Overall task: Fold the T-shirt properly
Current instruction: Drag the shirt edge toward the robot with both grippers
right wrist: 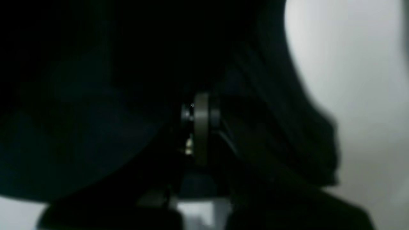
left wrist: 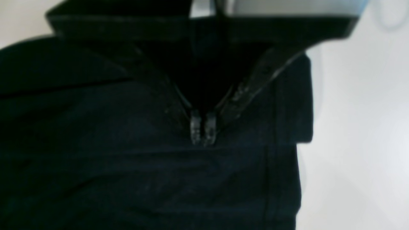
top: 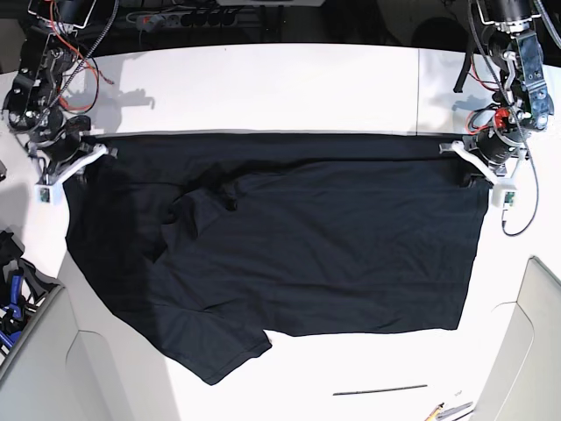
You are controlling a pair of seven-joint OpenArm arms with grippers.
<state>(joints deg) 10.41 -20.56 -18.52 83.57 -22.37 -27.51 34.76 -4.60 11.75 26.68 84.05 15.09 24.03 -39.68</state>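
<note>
White table [top: 289, 79], seen from above in the base view; bare white surface runs along the far side and along the near edge. Grey panels stand at the near left corner [top: 39, 351] and the near right corner [top: 535, 342].

The T-shirt [top: 307, 246] lies spread across the middle of the table, black, mostly flat. Its far edge runs nearly straight from one gripper to the other. Its right edge drops roughly straight toward the near side. The near edge is straight on the right, then dips lower at the left into a rounded lobe close to the table front. A ridge of wrinkles sits left of centre.

Left gripper [top: 478, 171], on the right in the base view, sits at the far right corner of the cloth. In the left wrist view its fingertips [left wrist: 195, 129] are pressed together with the black fabric bunched around them: clamped on the T-shirt.

Right gripper [top: 70, 162], on the left in the base view, sits at the far left corner. The right wrist view is dark and blurred; fabric drapes around the closed jaws, gripping the T-shirt.

Thin dark rod [top: 379, 388] lies on the bare strip near the front edge, apart from the cloth; small tools [top: 447, 410] lie beside it. Blue-handled tools [top: 10, 303] lie at the left margin.
</note>
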